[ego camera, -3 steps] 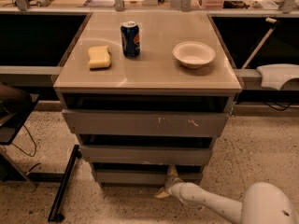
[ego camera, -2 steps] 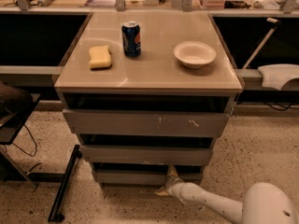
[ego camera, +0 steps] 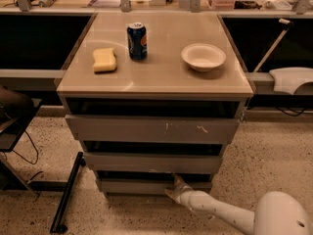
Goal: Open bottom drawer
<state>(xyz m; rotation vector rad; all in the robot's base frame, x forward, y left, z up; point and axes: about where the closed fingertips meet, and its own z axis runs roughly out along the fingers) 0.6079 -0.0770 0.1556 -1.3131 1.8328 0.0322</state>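
Note:
The bottom drawer [ego camera: 142, 186] is the lowest and narrowest of three grey-brown fronts, plain and without a handle. A dark gap runs above its top edge. My gripper [ego camera: 176, 186] sits at the upper edge of that front, right of centre, with one finger reaching up into the gap. My white arm [ego camera: 220, 210] comes in from the lower right. The middle drawer [ego camera: 151, 162] and the top drawer [ego camera: 151, 129], marked with white scratches, stand above it.
On the cabinet top [ego camera: 161, 77] are a yellow sponge [ego camera: 104, 59], a blue soda can [ego camera: 137, 41] and a white bowl [ego camera: 203, 57]. A black stand leg [ego camera: 66, 195] lies on the speckled floor at left. Dark counters flank the cabinet.

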